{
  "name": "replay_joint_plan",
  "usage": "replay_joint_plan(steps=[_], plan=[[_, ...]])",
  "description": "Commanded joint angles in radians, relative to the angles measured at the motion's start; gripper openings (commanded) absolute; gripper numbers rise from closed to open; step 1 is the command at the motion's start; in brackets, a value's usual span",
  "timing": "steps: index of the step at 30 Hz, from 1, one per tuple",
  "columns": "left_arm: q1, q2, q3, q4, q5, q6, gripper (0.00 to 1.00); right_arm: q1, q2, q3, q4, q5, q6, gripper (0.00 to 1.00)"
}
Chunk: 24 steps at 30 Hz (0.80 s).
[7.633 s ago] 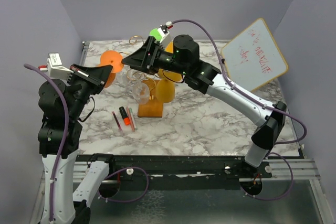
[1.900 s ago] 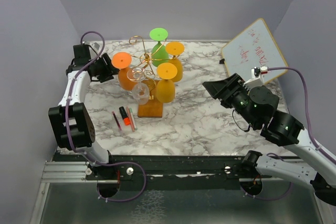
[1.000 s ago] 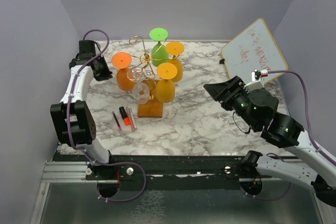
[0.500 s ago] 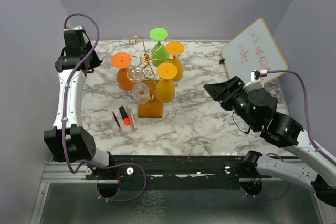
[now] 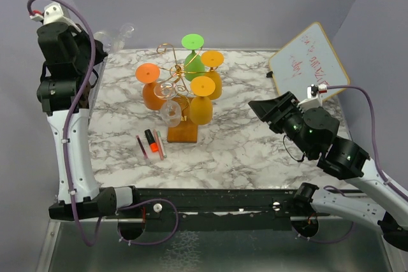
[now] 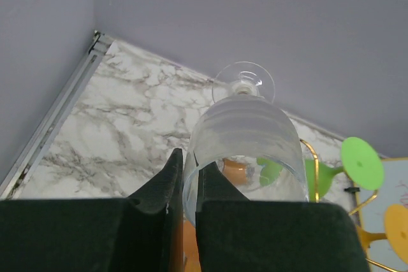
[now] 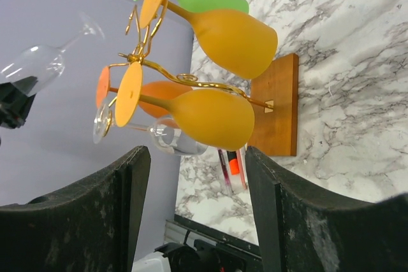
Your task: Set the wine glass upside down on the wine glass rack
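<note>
From above, the left end effector (image 5: 99,41) is raised high at the back left corner, closed on a clear wine glass (image 5: 118,32) that juts out beyond its tips. The wine glass rack (image 5: 182,133) stands on the marble surface (image 5: 242,151), below and off to the end effector's right, already hung with coloured glasses (image 5: 201,103). An empty-looking gold curl (image 5: 166,48) faces the held glass. The right end effector (image 5: 258,107) waits open, well apart from the rack. From the left wrist, the two fingers (image 6: 171,179) pinch the bowl wall at the rim, with the foot (image 6: 243,81) pointing away. From the right wrist, between spread fingers (image 7: 131,189), the rack's wooden base (image 7: 277,106) and hung glasses lie ahead. The thin rim grip looks slippery, so the carry should go slowly, bringing the foot uppermost and sliding the stem sideways into the free curl without knocking neighbours.
</note>
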Motion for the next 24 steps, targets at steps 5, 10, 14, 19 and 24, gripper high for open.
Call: replay_joint_plan(steps=[5, 10, 14, 19, 24], plan=[[0.000, -0.067, 0.113, 0.071, 0.350, -0.179, 0.00, 0.008, 0.007, 0.027, 0.096, 0.046, -0.061, 0.66], [0.000, -0.071, 0.052, 0.178, 0.494, -0.275, 0.00, 0.008, 0.029, 0.031, 0.179, 0.017, -0.089, 0.67], [-0.004, -0.075, -0.058, 0.355, 0.662, -0.414, 0.00, 0.007, 0.044, 0.029, 0.257, -0.019, -0.104, 0.70], [-0.098, -0.087, -0.159, 0.529, 0.678, -0.535, 0.00, 0.007, 0.061, 0.026, 0.362, -0.059, -0.111, 0.73], [-0.303, -0.101, -0.250, 0.630, 0.509, -0.539, 0.00, 0.008, 0.073, 0.005, 0.483, -0.091, -0.108, 0.75]])
